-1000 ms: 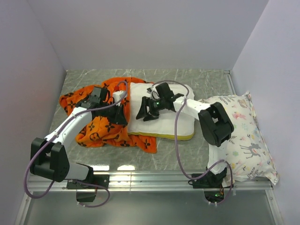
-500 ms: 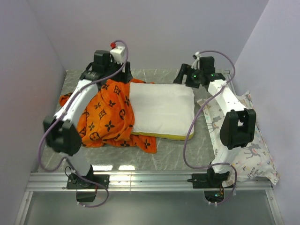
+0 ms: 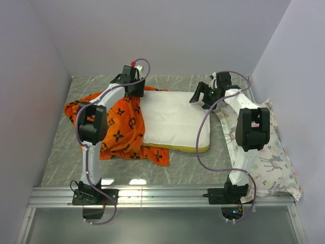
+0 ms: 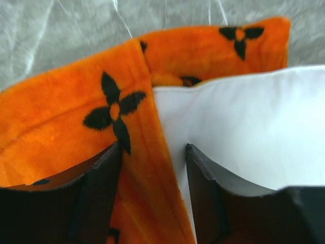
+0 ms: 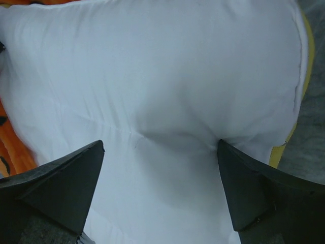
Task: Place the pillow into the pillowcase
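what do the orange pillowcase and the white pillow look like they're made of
The pillowcase looks like plush fleece or velour: fuzzy, matte nap with printed black marks. The pillow looks like smooth woven cloth, maybe cotton, over soft filling: it dimples and creases.

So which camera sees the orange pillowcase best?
The top external view: it shows the whole pillowcase spread beside the pillow. The left wrist shows only an edge close up; the right wrist shows just orange slivers.

Deer-and-plant printed white pillow (image 3: 264, 157) lies along right side of grey marble-patterned table (image 3: 188, 170).
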Robot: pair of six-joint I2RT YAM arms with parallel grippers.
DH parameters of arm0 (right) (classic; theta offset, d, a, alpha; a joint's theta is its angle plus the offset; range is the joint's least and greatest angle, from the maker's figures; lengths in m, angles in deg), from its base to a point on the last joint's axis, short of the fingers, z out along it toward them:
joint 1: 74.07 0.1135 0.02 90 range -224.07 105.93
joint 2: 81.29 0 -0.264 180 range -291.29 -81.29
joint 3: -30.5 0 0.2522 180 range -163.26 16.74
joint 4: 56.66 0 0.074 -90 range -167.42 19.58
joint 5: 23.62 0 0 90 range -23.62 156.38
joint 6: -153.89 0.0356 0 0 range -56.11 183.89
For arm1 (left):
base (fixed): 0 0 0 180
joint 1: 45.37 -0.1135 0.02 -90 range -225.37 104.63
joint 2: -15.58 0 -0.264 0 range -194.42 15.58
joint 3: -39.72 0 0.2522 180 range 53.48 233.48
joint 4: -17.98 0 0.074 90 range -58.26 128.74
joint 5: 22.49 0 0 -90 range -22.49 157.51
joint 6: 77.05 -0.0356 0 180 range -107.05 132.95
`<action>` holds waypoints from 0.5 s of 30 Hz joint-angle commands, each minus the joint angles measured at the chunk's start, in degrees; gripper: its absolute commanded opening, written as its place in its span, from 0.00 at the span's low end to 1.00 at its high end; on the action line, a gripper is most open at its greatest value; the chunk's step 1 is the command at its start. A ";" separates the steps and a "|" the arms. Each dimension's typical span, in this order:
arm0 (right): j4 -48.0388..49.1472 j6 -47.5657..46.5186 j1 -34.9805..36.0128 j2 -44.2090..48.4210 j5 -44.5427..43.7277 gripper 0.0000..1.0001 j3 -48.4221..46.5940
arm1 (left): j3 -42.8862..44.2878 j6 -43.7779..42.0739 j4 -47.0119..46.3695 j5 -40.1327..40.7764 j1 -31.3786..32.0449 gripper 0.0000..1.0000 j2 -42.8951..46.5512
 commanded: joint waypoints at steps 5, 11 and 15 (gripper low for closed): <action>-0.48 -2.25 2.07 -3.13 4.51 0.95 0.44 | 2.95 1.72 -3.60 3.73 0.43 0.59 -0.40; -0.92 -2.60 2.51 -3.75 4.51 0.88 -0.27 | 5.94 2.42 -2.90 6.11 0.43 0.55 -3.13; -1.01 -3.57 2.69 -3.22 4.07 0.88 0.44 | 4.36 2.86 -5.79 6.02 0.43 0.57 -2.60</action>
